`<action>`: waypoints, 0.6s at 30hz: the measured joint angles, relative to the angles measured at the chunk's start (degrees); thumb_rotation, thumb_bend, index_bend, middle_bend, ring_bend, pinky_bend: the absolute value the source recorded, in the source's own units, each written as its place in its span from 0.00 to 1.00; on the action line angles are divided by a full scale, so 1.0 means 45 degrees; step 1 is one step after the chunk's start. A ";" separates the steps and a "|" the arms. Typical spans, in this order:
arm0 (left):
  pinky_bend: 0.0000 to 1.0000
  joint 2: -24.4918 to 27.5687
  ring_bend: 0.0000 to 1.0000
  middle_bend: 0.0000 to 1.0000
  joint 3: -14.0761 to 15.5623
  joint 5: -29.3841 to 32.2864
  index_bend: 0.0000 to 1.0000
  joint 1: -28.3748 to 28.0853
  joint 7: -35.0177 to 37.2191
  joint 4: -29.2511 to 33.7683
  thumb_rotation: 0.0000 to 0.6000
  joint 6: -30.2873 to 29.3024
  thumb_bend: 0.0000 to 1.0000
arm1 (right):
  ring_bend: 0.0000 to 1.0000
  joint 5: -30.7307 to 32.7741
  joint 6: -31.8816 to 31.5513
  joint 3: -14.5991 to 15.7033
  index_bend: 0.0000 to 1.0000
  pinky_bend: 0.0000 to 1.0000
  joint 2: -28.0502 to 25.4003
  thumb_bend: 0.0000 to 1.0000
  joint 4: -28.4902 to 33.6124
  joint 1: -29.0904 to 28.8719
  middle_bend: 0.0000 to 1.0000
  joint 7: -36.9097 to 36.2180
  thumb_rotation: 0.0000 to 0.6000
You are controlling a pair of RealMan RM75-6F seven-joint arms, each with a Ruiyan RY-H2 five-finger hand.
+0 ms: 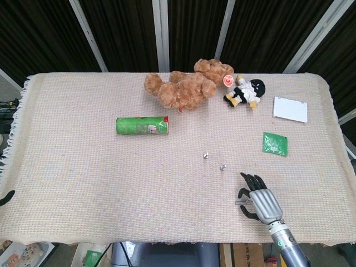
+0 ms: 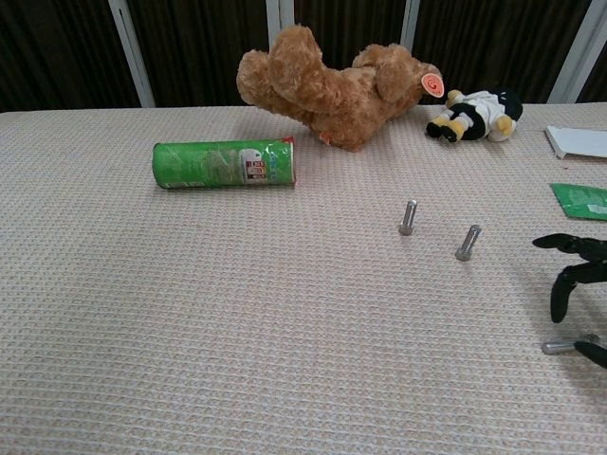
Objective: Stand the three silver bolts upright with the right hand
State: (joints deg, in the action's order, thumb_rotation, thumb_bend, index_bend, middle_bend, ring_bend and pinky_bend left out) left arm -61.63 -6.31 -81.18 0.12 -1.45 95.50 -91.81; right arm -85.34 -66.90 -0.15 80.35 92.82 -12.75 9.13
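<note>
Two silver bolts stand upright on the cloth: one (image 2: pixel 408 217) (image 1: pixel 206 155) further left, one (image 2: pixel 467 243) (image 1: pixel 223 166) to its right. A third bolt (image 2: pixel 566 345) (image 1: pixel 238 202) lies flat near the table's front edge at the right. My right hand (image 1: pixel 259 201) (image 2: pixel 579 284) hovers right over the lying bolt, fingers spread and curved down around it, holding nothing. The bolt's right end shows between the fingers and thumb. Only a dark tip of my left hand (image 1: pixel 6 196) shows at the far left edge of the head view.
A green can (image 1: pixel 142 125) lies on its side left of centre. A brown teddy bear (image 1: pixel 186 86) and a small black-and-white toy (image 1: pixel 246 92) lie at the back. A white card (image 1: pixel 290 109) and a green packet (image 1: pixel 275 143) lie to the right.
</note>
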 measured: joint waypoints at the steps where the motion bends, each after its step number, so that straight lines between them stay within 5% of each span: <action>1: 0.08 -0.0001 0.00 0.06 -0.0001 -0.0003 0.10 0.0000 0.0003 -0.0005 1.00 -0.0003 0.24 | 0.00 0.0049 0.0032 -0.0014 0.49 0.00 0.0046 0.38 -0.0027 -0.0026 0.00 0.0025 1.00; 18: 0.08 0.0004 0.00 0.06 -0.0015 0.0010 0.10 0.0005 0.0062 -0.0022 1.00 -0.0012 0.24 | 0.00 0.0562 0.0275 0.0135 0.51 0.00 0.0240 0.38 -0.0052 -0.0222 0.00 0.0550 1.00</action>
State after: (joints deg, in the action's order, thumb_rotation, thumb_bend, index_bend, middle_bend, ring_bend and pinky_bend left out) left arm -61.61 -6.38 -81.14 0.14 -1.17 95.40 -91.86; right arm -82.81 -65.66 0.46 81.43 92.59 -13.75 11.60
